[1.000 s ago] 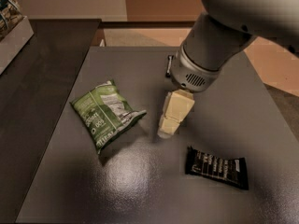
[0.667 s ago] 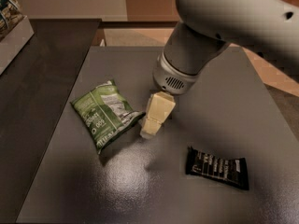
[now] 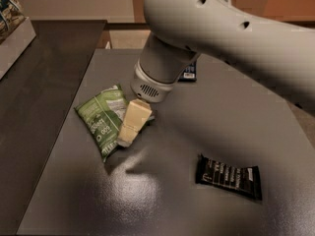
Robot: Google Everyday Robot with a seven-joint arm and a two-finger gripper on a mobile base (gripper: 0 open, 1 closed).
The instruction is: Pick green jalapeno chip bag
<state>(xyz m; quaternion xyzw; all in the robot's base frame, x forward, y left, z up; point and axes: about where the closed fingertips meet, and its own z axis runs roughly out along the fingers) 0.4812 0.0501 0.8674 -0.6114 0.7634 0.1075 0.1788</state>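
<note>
The green jalapeno chip bag (image 3: 100,120) lies flat on the dark grey table (image 3: 162,200), left of centre, crinkled, with white lettering and a white label panel. My gripper (image 3: 131,126), cream-coloured under the big white arm (image 3: 206,28), hangs over the bag's right edge and covers part of it. I cannot tell whether it touches the bag.
A flat black wrapped bar (image 3: 229,176) with white print lies at the front right. A small dark blue packet (image 3: 190,73) lies behind the arm, mostly hidden. A darker counter (image 3: 39,77) adjoins on the left, with a box (image 3: 12,21) at its far corner.
The arm has swung left and the gripper has moved from right of the bag to over its right edge. The bag and the black bar have not moved.
</note>
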